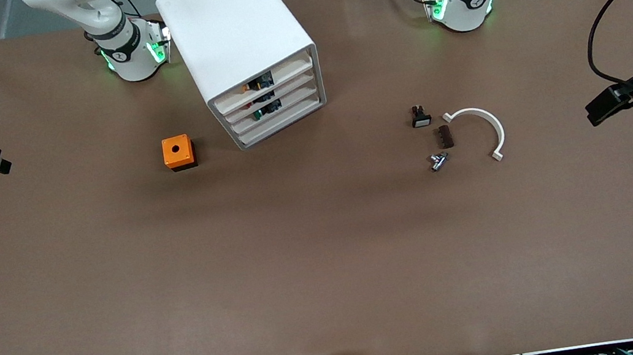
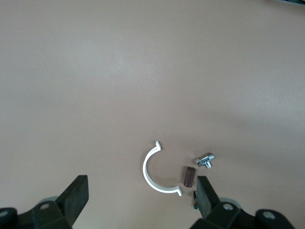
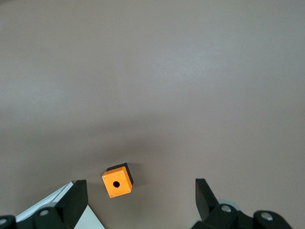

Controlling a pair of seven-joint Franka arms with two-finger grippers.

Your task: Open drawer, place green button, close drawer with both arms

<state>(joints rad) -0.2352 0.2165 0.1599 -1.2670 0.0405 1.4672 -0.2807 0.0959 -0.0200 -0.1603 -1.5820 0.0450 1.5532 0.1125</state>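
The white four-drawer cabinet [image 1: 237, 34] stands near the right arm's base. All its drawers are pushed in, including the third drawer [image 1: 282, 110]. A tiny green-capped button [image 1: 257, 113] shows at the third drawer's front. My left gripper [image 1: 594, 115] is open and empty, up over the left arm's end of the table. In the left wrist view the left gripper [image 2: 141, 183] is spread wide. My right gripper [image 1: 4, 164] is open and empty over the right arm's end. In the right wrist view the right gripper [image 3: 140, 185] looks down on the orange box [image 3: 116, 182].
The orange box with a hole [image 1: 178, 152] sits beside the cabinet. Toward the left arm's end lie a black button with a white face [image 1: 421, 117], a brown block [image 1: 446, 136], a metal part [image 1: 438, 160] and a white arc [image 1: 485, 123]. The arc also shows in the left wrist view [image 2: 147, 174].
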